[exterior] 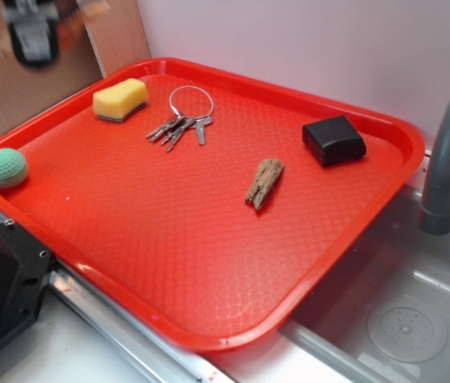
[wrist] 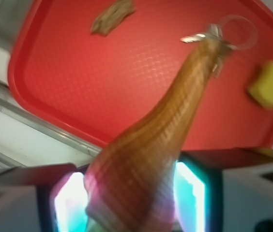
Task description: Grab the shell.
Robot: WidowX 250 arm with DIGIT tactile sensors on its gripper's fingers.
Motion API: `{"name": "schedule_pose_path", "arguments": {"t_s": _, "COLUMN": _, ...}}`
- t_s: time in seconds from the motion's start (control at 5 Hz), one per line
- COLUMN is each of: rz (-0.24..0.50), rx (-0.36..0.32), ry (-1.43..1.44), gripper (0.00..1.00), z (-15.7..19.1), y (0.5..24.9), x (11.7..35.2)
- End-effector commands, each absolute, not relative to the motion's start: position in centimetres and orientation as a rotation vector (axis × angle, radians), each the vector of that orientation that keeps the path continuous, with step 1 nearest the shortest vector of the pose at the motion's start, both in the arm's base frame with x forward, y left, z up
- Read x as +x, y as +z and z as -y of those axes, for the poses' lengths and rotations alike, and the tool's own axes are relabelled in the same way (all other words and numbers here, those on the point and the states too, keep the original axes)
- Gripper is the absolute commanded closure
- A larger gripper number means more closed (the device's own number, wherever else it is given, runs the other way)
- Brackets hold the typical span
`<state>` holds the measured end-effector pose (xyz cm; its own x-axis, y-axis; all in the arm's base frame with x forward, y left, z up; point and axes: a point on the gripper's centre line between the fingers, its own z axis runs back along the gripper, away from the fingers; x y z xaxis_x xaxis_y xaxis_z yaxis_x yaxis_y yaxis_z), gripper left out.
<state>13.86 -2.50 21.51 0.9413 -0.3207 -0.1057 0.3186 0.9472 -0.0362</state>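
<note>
In the wrist view the shell (wrist: 165, 125) fills the middle: tan and cream, ribbed, wide at the bottom and tapering to a long point aimed up at the keys. My gripper (wrist: 131, 200) is shut on its wide end, with a glowing pad (wrist: 68, 208) pressed to each side. From the exterior view the gripper (exterior: 32, 33) is a blurred dark shape high at the top left, above the far corner of the red tray (exterior: 169, 263). The shell hangs clear of the tray surface.
On the tray lie a brown splintery wood piece (exterior: 264, 182), a ring of keys (exterior: 183, 124), a yellow sponge (exterior: 120, 99), a black box (exterior: 333, 140) and a green knitted ball (exterior: 6, 167). A grey faucet (exterior: 448, 152) and steel sink (exterior: 400, 319) stand to the right.
</note>
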Motion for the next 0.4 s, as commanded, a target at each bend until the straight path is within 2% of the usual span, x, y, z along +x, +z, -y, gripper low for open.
{"name": "schedule_pose_path", "arguments": {"t_s": 0.0, "rz": -0.079, "rx": -0.006, "ry": -0.233, "gripper": 1.00, "z": 3.6, "y": 21.6, "x": 13.1}}
{"name": "schedule_pose_path", "arguments": {"t_s": 0.2, "rz": -0.154, "rx": 0.020, "ry": -0.280, "gripper": 1.00, "z": 3.9, "y": 19.3, "x": 14.0}}
